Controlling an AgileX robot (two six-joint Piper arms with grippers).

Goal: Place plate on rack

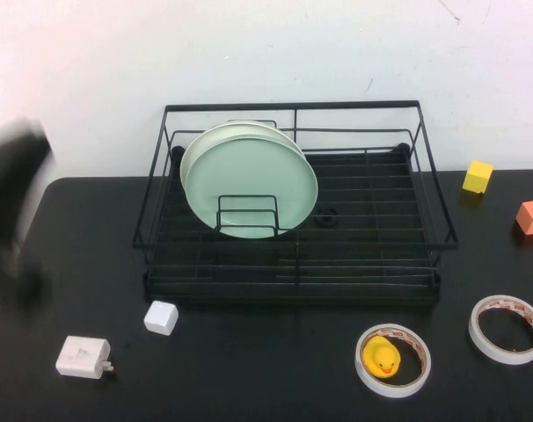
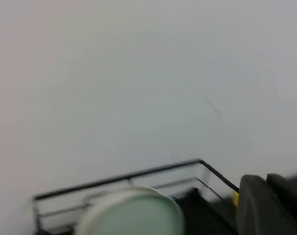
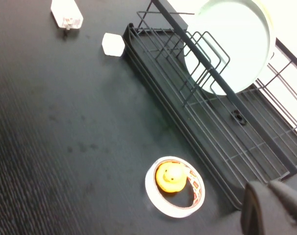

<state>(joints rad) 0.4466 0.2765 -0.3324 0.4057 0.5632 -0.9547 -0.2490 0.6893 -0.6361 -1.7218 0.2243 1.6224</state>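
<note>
The rack (image 1: pixel 293 207) is thin black wire with a matt coat. The plate (image 1: pixel 251 186) looks smooth and faintly satin, like glazed ceramic or plastic. The bench (image 1: pixel 249 369) carries a dark, finely ribbed matt surface. The duck (image 1: pixel 383 357) is glossy, rubbery yellow. 2 tape rolls (image 1: pixel 507 328) look papery white.

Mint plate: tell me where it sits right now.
In the high view the mint plate stands upright in the rack's left half, behind the small wire divider and in front of the cream plate.

Left hand (image 1: pixel 11 220) blurred, edge-cropped
</note>
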